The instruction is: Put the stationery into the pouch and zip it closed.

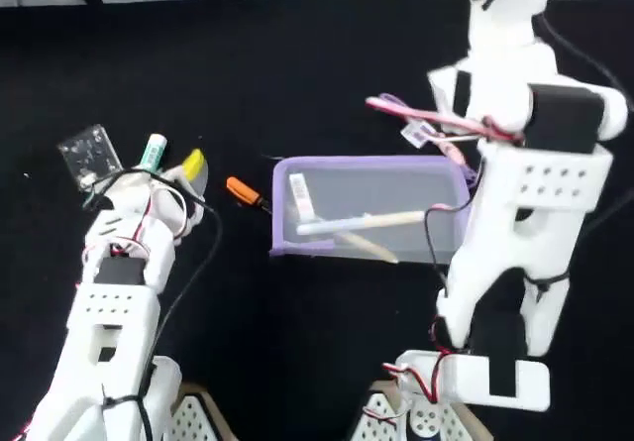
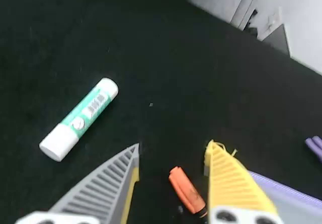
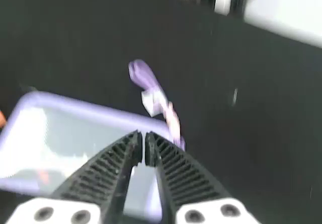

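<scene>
1. The left gripper (image 2: 173,148) hangs low over the black table (image 2: 151,43), near the left end of the pouch. Its two fingers, one grey and one yellow, are spread wide with nothing held between them.
2. The orange marker (image 2: 187,190) lies on the table in the gap between those fingers. It is closer to the yellow one, and I cannot tell whether it touches it. It is short and bright orange, with a dark end. In the high view it lies tilted, just beside the pouch's left edge.
3. The glue stick (image 2: 80,117) lies flat on its side beyond the tip of the grey finger, apart from both fingers and from the marker. It is white with a green label band around the middle.
4. The pouch (image 1: 371,208) lies flat in the middle of the table, between the two arms. It is clear plastic with a lilac border. Inside are a long pale pen (image 1: 367,223), a beige stick (image 1: 374,249) slanting under it, and a short white tube (image 1: 302,198) at the left end.
5. The right gripper (image 3: 142,136) is over the pouch's far rim, toward its right end. Its black ribbed fingers are pressed almost together, with only a thin slit between them. I cannot tell whether they nip anything.
6. A lilac and pink strap (image 3: 153,95) with a small white tag runs away from the pouch's far right corner, past those fingertips and across the table.
</scene>
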`<state>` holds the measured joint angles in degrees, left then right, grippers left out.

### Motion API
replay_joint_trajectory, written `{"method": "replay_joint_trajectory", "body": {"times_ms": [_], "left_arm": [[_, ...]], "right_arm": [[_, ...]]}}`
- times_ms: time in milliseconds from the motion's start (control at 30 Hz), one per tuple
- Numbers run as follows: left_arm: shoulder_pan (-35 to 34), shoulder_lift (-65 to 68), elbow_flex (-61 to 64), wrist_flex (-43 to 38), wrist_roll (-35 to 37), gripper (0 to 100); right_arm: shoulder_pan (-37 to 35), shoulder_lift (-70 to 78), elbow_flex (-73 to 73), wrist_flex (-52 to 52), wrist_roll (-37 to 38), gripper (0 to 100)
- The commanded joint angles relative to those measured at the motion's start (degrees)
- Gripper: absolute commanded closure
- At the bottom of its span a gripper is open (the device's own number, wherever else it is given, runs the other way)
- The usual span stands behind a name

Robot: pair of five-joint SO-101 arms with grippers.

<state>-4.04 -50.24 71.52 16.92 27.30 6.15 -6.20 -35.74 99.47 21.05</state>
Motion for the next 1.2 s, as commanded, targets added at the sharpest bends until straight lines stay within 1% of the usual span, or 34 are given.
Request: {"method": "replay_joint_trajectory", "body": {"times_ms": [0,67,167,267,300,367,467,700,867,967,1167], "left_arm": [[-0.13,2.11,2.77,-10.29,-0.09,79],[-0.57,2.02,3.56,-11.25,-0.09,79],[-0.66,2.02,3.82,-11.25,-0.09,79],[-0.66,2.11,4.18,-11.16,-0.18,79],[-0.84,2.29,4.18,-11.16,-0.35,79],[-1.8,2.55,4.09,-11.16,-2.9,79],[-2.33,2.55,4.09,-11.25,-5.27,79],[-2.24,2.64,4.18,-11.43,-5.36,79],[-2.07,2.64,4.18,-11.52,-5.36,79],[-2.07,2.64,4.18,-11.52,-5.36,79],[-2.07,2.64,4.18,-11.52,-5.36,79]], "right_arm": [[2.9,-1.27,11.12,-2.73,2.81,96.1],[2.11,-1.27,17.27,-6.68,2.73,90.2],[1.05,-1.01,26.95,-15.74,3.96,81.8],[-0.18,1.89,33.89,-23.74,4.57,79.7],[-0.44,3.56,35.03,-25.32,4.66,79.7],[-0.7,7.69,35.21,-27.08,4.84,79.5],[-0.53,14.73,30.73,-26.9,5.01,79.4],[1.14,30.73,17.27,-26.73,7.12,79.3],[1.23,39.08,8.75,-26.99,12.92,79.6],[1.23,42.51,2.86,-26.9,15.03,79.6],[1.14,52.44,-8.57,-27.52,15.12,79.6]]}}
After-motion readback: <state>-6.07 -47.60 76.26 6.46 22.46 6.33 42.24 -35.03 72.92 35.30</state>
